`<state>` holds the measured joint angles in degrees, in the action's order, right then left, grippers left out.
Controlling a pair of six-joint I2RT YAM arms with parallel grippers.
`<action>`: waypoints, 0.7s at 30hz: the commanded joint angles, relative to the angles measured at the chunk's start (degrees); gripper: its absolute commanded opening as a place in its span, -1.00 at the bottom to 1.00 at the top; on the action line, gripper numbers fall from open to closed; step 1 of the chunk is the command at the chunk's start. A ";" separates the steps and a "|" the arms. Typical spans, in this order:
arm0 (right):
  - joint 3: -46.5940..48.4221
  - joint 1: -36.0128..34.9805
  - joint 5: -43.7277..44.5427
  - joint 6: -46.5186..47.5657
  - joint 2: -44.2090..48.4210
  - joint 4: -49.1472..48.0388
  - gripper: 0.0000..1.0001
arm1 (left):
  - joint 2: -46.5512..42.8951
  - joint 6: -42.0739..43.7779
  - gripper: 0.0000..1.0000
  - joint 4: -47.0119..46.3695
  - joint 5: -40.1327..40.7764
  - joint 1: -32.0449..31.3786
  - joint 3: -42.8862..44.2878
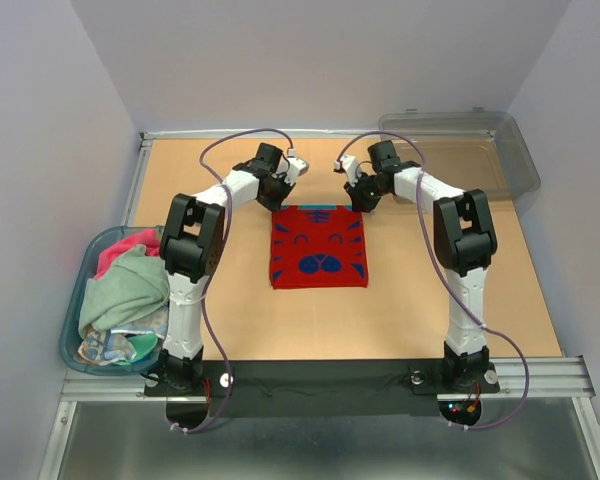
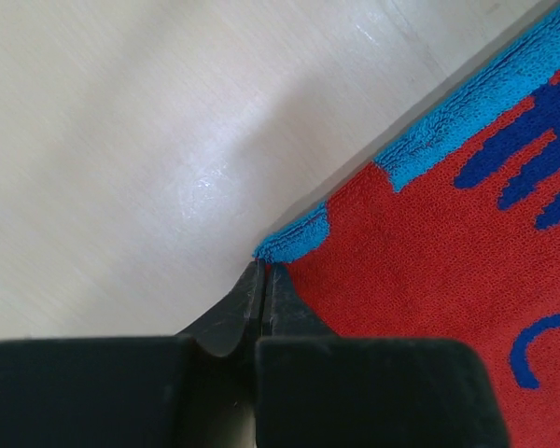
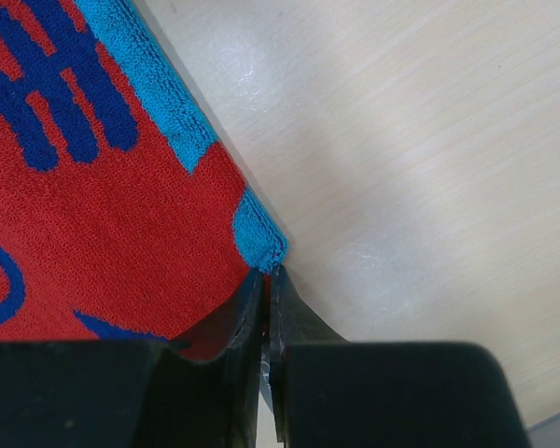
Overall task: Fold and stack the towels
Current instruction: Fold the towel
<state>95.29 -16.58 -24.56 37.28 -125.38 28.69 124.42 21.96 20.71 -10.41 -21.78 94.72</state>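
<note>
A red towel (image 1: 318, 247) with dark blue markings and a light blue edge lies flat on the middle of the table. My left gripper (image 1: 283, 198) is at its far left corner. In the left wrist view the gripper (image 2: 264, 267) has its jaws pressed together, pinching the blue corner of the towel (image 2: 429, 261). My right gripper (image 1: 359, 199) is at the far right corner. In the right wrist view the gripper (image 3: 269, 272) is shut, with the blue corner of the towel (image 3: 103, 215) pinched between the jaws. More towels, a pale green one (image 1: 125, 290) and a pink one (image 1: 120, 250), are heaped at the left.
The heaped towels sit in a blue-rimmed oval tub (image 1: 72, 305) off the table's left edge. A clear grey plastic bin (image 1: 480, 150) stands at the back right corner. The tan table (image 1: 430, 310) has metal rails at its near and left edges.
</note>
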 commanded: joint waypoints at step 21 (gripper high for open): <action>-5.19 -2.23 5.31 -4.05 15.42 -1.79 -0.99 | -24.22 -12.02 -1.00 -22.01 7.69 -0.28 -24.22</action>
<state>92.77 -18.13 -21.98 34.63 -114.61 28.67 105.03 13.32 3.29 -5.48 -21.82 73.58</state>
